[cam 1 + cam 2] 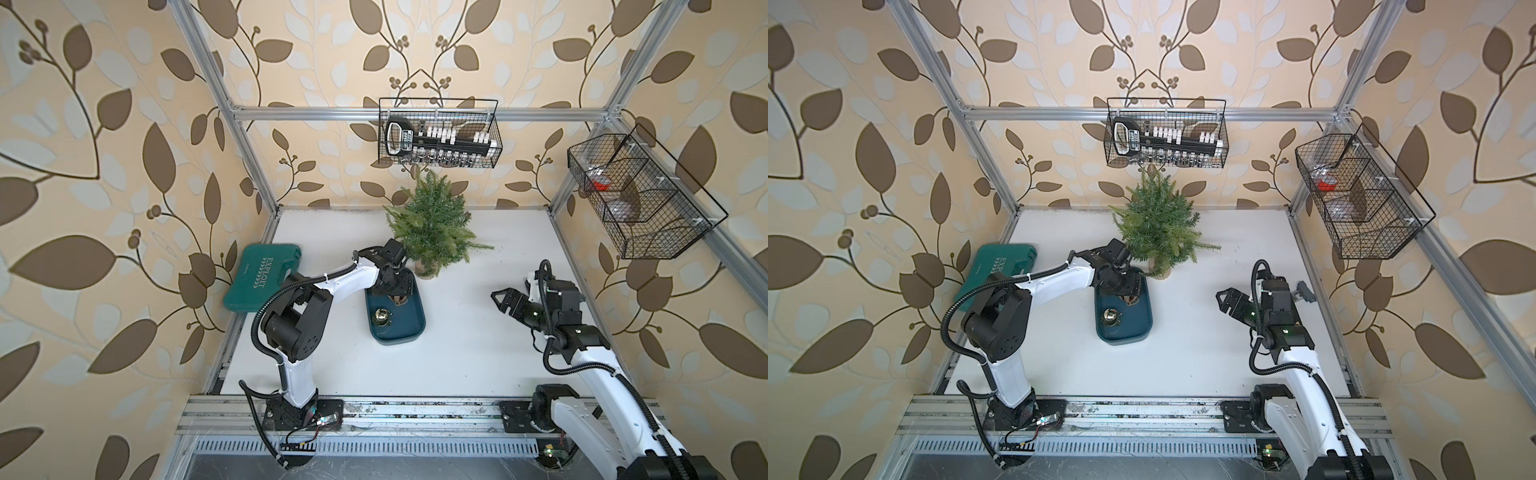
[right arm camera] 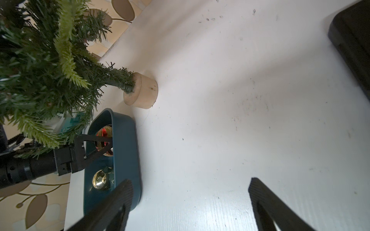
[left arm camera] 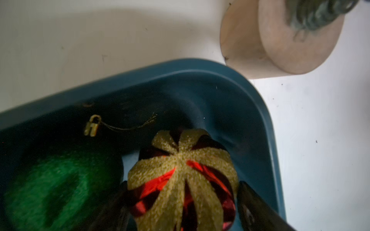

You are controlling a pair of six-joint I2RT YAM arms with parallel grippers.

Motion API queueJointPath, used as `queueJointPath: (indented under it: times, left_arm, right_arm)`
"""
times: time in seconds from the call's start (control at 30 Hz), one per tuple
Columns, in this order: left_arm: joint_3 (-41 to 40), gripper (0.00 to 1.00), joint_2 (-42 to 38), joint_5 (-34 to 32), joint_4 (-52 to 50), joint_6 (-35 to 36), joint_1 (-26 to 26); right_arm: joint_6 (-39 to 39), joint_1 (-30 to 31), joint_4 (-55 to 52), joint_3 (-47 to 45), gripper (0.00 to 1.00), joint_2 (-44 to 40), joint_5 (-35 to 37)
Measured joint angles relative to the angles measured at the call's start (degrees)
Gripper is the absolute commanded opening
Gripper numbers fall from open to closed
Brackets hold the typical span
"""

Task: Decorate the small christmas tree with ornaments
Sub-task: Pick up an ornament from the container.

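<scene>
The step in hand looks like picking an ornament out of the teal tray (image 1: 423,328). The small christmas tree (image 1: 432,226) carries no bauble that I can see, and all three ornaments lie in the tray. The left gripper (image 2: 109,142) is lowered into the tray's end nearest the tree. In the left wrist view its fingers (image 3: 258,210) stand on either side of the red bauble (image 3: 180,180) with gold stripes, close against its flanks. Whether they press it or merely bracket it I cannot tell. The green bauble (image 3: 60,186) lies in the same end of the tray, just beside the red one, with a gold cap (image 3: 91,126) and thin thread loop showing at its edge. The gold bauble (image 1: 381,316) sits toward the tray's opposite end. The tree stands upright on the counter (image 1: 478,357) just beyond the tray's far end, its pale base (image 3: 280,50) just beside the tray's corner. The right gripper (image 1: 498,301) hangs above the counter well apart from the tray, on the side away from the left arm, its fingers spread wide with nothing between them. As I judge it, the next move calls for a gentle, sure squeeze on the round, slippery red bauble and a straight lift clear of the tray's wall. Its loop, hidden here, must then be found to hook over a branch.
</scene>
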Motion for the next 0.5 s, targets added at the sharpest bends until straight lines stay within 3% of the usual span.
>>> queueJointPath:
  times: [0.2, 0.37, 0.5]
  left_arm:
    - [0.3, 0.71, 1.0, 0.0, 0.4, -0.2, 0.0]
    - [0.1, 0.68, 0.8, 0.1, 0.5, -0.3, 0.0]
    - [-2.8, 0.67, -3.5, 0.4, 0.3, -0.7, 0.0]
  right_arm:
    - [0.0, 0.0, 0.0, 0.0, 0.90, 0.0, 0.0]
    - [0.0, 0.0, 0.0, -0.1, 0.90, 0.0, 0.0]
    - [-0.4, 0.0, 0.1, -0.4, 0.84, -0.5, -1.2]
